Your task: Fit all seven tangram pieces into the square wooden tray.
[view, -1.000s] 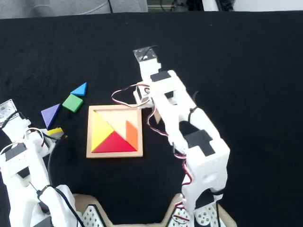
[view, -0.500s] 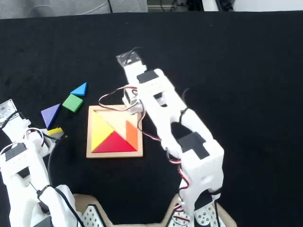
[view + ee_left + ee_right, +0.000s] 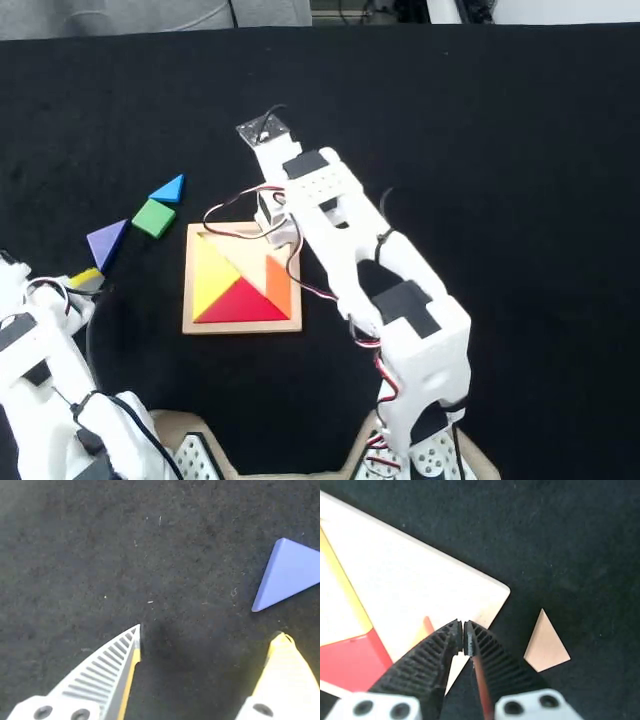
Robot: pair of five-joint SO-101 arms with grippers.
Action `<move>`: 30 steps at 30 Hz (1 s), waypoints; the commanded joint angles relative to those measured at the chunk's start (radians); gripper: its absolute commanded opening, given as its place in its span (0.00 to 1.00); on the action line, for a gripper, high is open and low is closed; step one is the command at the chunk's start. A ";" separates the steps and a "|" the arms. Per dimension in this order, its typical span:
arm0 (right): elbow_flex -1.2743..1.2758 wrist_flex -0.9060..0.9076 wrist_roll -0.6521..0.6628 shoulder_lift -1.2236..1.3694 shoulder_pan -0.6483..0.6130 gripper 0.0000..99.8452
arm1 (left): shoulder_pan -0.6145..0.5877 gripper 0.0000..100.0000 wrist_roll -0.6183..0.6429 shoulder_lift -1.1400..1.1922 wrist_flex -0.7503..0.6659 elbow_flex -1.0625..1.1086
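Tray [image 3: 243,327], partly filled, lies under the right gripper [image 3: 462,630], whose jaws are together and empty above its corner; left gripper [image 3: 210,632], jaws apart, faces the purple triangle [image 3: 287,572], likely for pickup.

Black cloth [image 3: 500,150] covers the tabletop — matt, fuzzy, lint-flecked. The tray [image 3: 243,327] is pale smooth wood, the purple triangle [image 3: 287,572] matt-painted — the right gripper [image 3: 464,630] ribbed plastic

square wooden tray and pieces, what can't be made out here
- Square wooden tray: far right corner, high view, under the right arm.
- Orange tangram piece: outline, right wrist view, behind the right gripper.
- Purple tangram triangle: left wrist view, cut by the frame edge.
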 commanded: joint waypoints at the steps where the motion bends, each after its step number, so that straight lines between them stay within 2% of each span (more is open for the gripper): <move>1: -0.036 0.023 0.009 -0.076 0.075 0.01 | 0.087 0.39 -0.138 -0.011 0.072 -0.119; 7: 0.081 -0.037 0.005 -0.252 0.226 0.01 | 0.142 0.39 -0.270 -0.009 0.446 -0.438; 13: 0.259 -0.236 0.000 -0.348 0.319 0.01 | 0.194 0.39 -0.304 0.103 0.651 -0.690; 17: 0.294 -0.285 -0.057 -0.366 0.350 0.02 | 0.200 0.39 -0.308 0.345 0.698 -0.849; 21: 0.294 -0.302 -0.083 -0.360 0.390 0.02 | 0.200 0.39 -0.402 0.569 0.753 -1.020; 25: 0.315 -0.365 -0.083 -0.355 0.422 0.02 | 0.199 0.39 -0.485 0.611 0.701 -1.095; 30: 0.331 -0.422 -0.081 -0.317 0.416 0.02 | 0.255 0.39 -0.621 0.620 0.663 -1.029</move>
